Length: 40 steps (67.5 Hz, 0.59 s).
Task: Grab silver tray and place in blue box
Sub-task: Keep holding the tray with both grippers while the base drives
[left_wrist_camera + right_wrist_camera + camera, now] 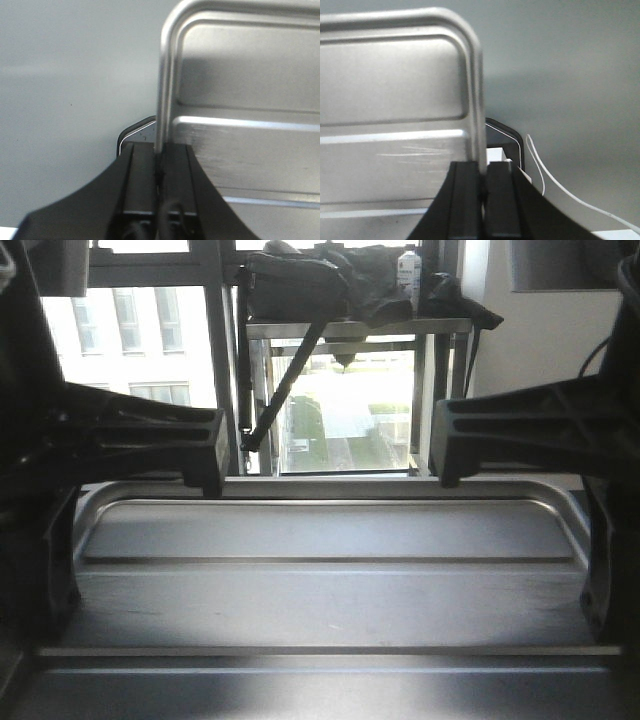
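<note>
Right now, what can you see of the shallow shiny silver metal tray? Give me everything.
The silver tray is shallow, rectangular brushed metal with rounded corners, a low rolled rim and raised ribs running lengthwise across its floor. The floor shows faint scratches. It sits roughly level, open side up, across the front view. The left gripper is shut on one short-end rim and the right gripper on the opposite one. Nothing lies in it. The wrist views suggest it is clear of the plain grey surface beyond.

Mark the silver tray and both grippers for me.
Silver tray point(330, 530), front view, on its ribbed floor.
Left gripper point(160, 152), left wrist view, between fingertips at the tray rim.
Right gripper point(483, 170), right wrist view, between fingertips at the tray rim.
</note>
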Motion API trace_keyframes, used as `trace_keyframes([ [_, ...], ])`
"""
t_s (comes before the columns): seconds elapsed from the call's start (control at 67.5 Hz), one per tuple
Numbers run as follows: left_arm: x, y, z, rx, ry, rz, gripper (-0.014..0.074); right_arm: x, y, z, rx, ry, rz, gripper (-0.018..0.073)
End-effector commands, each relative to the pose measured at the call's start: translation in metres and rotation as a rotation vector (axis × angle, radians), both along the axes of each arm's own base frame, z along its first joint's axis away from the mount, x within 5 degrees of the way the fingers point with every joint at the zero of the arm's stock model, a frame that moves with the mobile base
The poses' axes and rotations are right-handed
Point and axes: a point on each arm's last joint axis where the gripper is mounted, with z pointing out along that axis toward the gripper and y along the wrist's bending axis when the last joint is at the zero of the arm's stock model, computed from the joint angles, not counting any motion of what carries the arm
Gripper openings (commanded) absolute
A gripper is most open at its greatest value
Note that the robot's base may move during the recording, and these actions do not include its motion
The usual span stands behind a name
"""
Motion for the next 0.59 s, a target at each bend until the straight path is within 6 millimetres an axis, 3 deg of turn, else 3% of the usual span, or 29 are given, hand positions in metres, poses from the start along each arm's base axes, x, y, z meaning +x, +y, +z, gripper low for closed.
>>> trace_keyframes([
  [0.0,-0.0020,-0.0068,0.0169,-0.112,-0.036,-0.020,-0.0100,0.0030,0.0056,0.0175,0.109,-0.076,0.020,0.0050],
  [0.578,-0.0020,-0.0068,0.0169,-0.112,-0.036,-0.020,-0.0100,0.0030,0.0056,0.0175,0.109,-0.076,0.020,0.0050],
])
